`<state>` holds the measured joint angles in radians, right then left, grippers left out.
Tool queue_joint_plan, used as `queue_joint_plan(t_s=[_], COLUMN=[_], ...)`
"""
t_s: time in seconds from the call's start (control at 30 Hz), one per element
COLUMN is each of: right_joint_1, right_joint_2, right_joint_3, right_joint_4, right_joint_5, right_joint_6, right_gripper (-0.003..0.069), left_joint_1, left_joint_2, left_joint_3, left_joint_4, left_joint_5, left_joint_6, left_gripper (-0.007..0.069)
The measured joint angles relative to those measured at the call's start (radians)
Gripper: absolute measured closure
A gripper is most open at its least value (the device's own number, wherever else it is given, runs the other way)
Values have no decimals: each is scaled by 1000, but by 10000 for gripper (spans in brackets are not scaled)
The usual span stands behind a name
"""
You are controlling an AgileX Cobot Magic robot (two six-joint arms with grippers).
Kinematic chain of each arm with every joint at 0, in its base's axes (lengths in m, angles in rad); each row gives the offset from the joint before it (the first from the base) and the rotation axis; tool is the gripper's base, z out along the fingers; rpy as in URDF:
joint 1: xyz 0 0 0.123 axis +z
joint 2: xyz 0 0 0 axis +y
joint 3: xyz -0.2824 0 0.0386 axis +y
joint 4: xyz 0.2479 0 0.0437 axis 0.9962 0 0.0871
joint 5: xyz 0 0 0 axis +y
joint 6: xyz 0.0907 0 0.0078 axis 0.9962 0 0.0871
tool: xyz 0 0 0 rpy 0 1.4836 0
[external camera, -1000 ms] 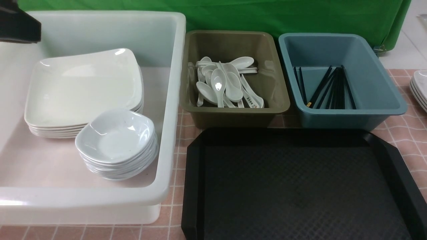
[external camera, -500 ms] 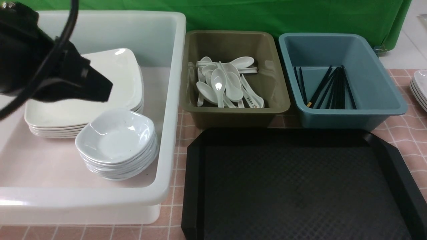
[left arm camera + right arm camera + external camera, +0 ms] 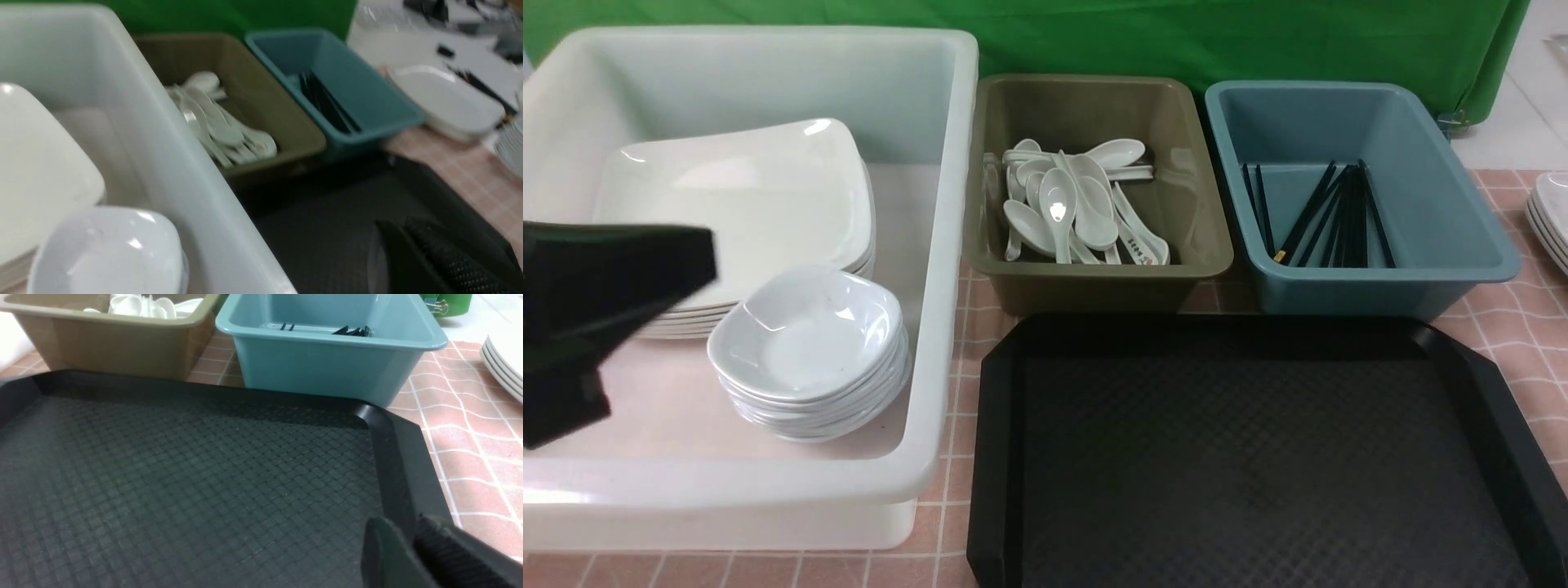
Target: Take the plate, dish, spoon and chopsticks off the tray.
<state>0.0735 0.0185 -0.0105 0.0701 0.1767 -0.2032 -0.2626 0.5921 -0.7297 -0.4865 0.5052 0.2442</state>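
Tray (image 3: 1258,457): black, diamond-textured, cut-off corners, nearest the robot on the pink tiled surface (image 3: 1527,327); long axis ran left to right; its floor was bare.

Left gripper (image 3: 613,278): dark and blurred, well above the near left part of the white tub (image 3: 947,245); its fingers lay together with nothing between them.

Right gripper (image 3: 412,555): at the tray's near right corner; two dark fingers (image 3: 449,559) showed, nothing held; how far apart they stood could not be told.

White tub, left of the tray: held the dish (image 3: 809,335) on top of a stack of like dishes at its near right, and behind them the plate (image 3: 735,204) on top of a stack of square plates.

Olive tub (image 3: 1094,278), beyond the tray's left half: held a heap of white spoons, the spoon (image 3: 1058,208) on top, handle toward the robot, bowl away. One spoon handle bore small dark marks, too small to read.

Blue tub (image 3: 1380,282), beyond the tray's right half: held the chopsticks (image 3: 1339,216) among other black sticks, running roughly near to far.

Further white plates (image 3: 1553,220) were stacked at the far right edge.
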Motion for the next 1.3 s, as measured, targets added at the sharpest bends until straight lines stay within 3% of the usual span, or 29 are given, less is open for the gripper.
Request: queue_joint_plan(t_s=[0.17,0.53,0.7,0.93,1.07,1.3], right_joint_1=[0,0,0,0,0,0], right_joint_2=[0,0,0,0,0,0], right_joint_3=[0,0,0,0,0,0], right_joint_4=[0,0,0,0,0,0], right_joint_5=[0,0,0,0,0,0], right_joint_6=[0,0,0,0,0,0], right_gripper=[477,452,440,424,421,421], left_joint_1=[0,0,4,188,251,258], left_joint_2=[-85,-87,-170,-491,-582,-593], left_joint_3=[179,346,431,646,729,735], left_joint_4=[40,230,320,499,503,503], left_joint_5=[-216,-247,-301,-320,-320,-279], left_joint_6=[0,14,-74,-302,-312,-306], left_gripper=[606,604,604,604,603,603])
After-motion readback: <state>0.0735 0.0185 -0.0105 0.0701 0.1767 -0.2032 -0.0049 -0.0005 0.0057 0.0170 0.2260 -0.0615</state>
